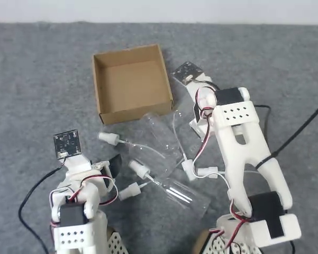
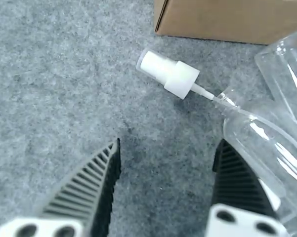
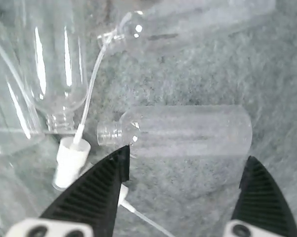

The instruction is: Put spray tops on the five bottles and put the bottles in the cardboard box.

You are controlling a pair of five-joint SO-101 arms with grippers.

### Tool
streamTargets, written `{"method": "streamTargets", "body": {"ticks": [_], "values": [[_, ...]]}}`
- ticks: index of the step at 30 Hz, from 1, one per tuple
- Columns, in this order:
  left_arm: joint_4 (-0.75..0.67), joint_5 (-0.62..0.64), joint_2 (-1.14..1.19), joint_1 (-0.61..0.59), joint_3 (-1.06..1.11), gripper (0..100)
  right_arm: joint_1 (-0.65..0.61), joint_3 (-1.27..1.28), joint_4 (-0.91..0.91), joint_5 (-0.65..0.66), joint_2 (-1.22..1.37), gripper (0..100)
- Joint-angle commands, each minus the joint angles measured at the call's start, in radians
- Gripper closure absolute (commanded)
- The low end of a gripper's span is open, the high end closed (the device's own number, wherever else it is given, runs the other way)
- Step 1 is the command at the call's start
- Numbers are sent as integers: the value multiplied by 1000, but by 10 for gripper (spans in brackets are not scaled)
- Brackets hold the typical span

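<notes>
Several clear plastic bottles point(image 1: 160, 138) lie on their sides in a cluster below the open cardboard box point(image 1: 99, 79). My left gripper point(image 2: 169, 148) stands open over bare carpet. Just beyond it lies a white spray top point(image 2: 169, 76) whose tube runs into the neck of a bottle point(image 2: 267, 143) beside one finger. My right gripper point(image 3: 187, 157) is open and straddles a capless bottle point(image 3: 188, 131) lying crosswise. A loose white spray top point(image 3: 71, 159) rests near that bottle's neck. In the high view several spray tops point(image 1: 139, 169) lie among the bottles.
The box point(image 2: 232, 19) holds nothing and sits just past the left gripper's spray top. Grey carpet point(image 1: 37, 90) covers the table. The right arm point(image 1: 238, 132) stretches over the right side of the bottle cluster, with cables trailing beside it.
</notes>
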Motion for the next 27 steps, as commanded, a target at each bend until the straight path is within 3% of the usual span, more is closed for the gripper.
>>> {"method": "streamTargets", "body": {"ticks": [1,17,27], "values": [[5,0,-17,-2,-8,717,-5,-60,10,106,-59,684],[5,0,-17,-2,-8,717,-13,-43,10,385,-59,684],[5,0,-17,-2,-8,717,-82,52,-2,502,-58,684]]}}
